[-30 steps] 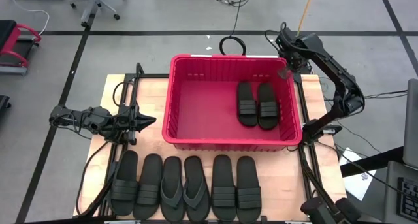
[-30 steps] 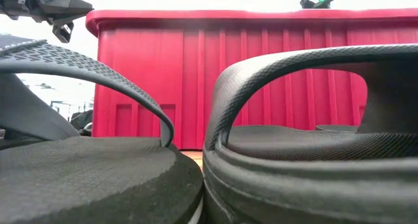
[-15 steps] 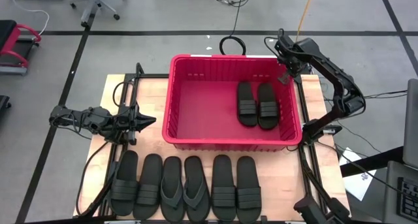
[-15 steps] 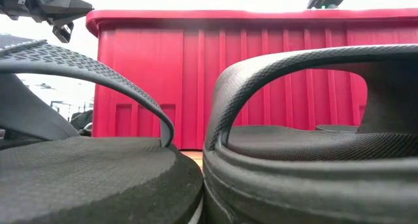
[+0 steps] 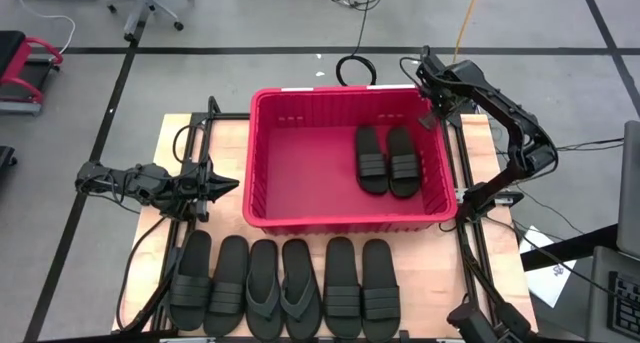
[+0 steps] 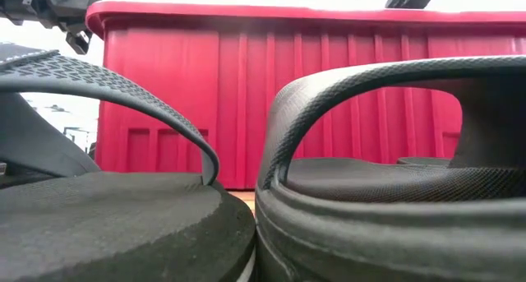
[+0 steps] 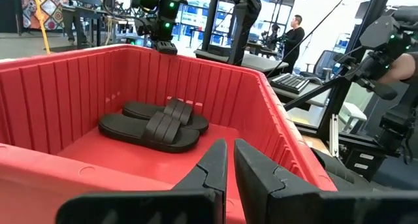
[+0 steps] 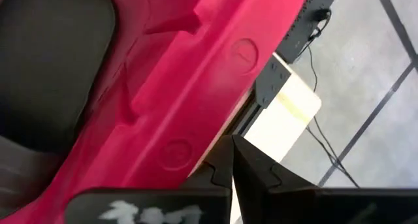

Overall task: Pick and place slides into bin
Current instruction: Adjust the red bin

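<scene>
Grippers first: we find the left gripper [image 5: 222, 186] at the table's [image 5: 478, 143] left edge, hanging well above the wood with its two fingers pressed together and gripping nothing, pointed at the left wall of the bin [image 5: 347, 219]. Toward the near edge, slightly right of that gripper, we see six slides [image 5: 283, 286] lined up side by side along the table's front, soles down, heels toward the bin: four with wide ribbed straps and, third and fourth in the line, two thong flip-flops. In the low view these slides [image 6: 386, 191] fill the foreground with the red bin [image 6: 288, 93] standing behind them. Moving right, we see the bin standing near the far edge. Inside it, against its right half, two ribbed-strap slides [image 5: 387, 159] lie flat, touching each other. At the bin's far right corner we see the right gripper [image 5: 429, 99], its fingers closed against each other and empty, tips at the outer side of the rim [image 8: 196, 100].
</scene>
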